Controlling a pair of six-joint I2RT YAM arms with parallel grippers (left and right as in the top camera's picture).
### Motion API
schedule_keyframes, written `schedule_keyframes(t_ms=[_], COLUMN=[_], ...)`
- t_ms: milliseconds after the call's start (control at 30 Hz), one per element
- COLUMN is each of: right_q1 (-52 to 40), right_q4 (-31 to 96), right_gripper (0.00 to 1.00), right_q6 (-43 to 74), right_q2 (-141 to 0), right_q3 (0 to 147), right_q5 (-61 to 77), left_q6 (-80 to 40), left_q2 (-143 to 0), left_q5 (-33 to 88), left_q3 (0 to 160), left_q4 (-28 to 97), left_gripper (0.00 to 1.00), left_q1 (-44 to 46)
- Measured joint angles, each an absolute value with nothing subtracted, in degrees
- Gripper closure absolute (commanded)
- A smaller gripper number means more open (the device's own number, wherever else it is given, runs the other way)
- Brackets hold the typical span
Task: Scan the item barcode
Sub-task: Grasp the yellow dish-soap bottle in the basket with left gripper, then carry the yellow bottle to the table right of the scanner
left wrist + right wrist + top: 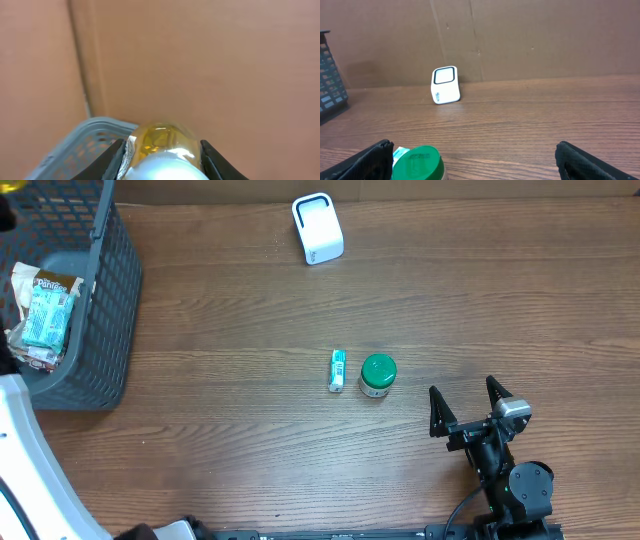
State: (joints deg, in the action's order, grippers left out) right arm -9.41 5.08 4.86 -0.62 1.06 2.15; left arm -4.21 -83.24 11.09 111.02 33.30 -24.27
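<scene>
jar [161, 150] blurred, glary — bottom cut off

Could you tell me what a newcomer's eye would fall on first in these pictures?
Most striking is the amber-filled bottle with a silver cap, low in the left wrist view between the fingers of the left gripper, with the rim of the grey basket behind it. Mid-table, a green-lidded jar stands beside a blue-and-white tube, with the white scanner at the far edge and the right gripper open at the near right.
</scene>
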Motion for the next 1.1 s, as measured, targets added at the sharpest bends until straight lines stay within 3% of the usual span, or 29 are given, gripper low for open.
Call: schedule_keyframes(t_ms=[667, 1100], right_q1=[-9.4, -9.4], right_q4=[5.1, 5.1], right_gripper=[0.00, 0.00], right_q6=[4.9, 4.9], right_q2=[-0.6, -0.6], right_q3=[1.1, 1.1], right_q5=[2.1, 2.1], left_q6=[-4.5, -5.3], left_q2=[-89.5, -105.6], left_q5=[10.4, 3.4], left_q3=[111.1, 111.0], left_q4=[49.8, 47.4], left_gripper=[0.64, 0.63], left_q1=[4.1, 23.0])
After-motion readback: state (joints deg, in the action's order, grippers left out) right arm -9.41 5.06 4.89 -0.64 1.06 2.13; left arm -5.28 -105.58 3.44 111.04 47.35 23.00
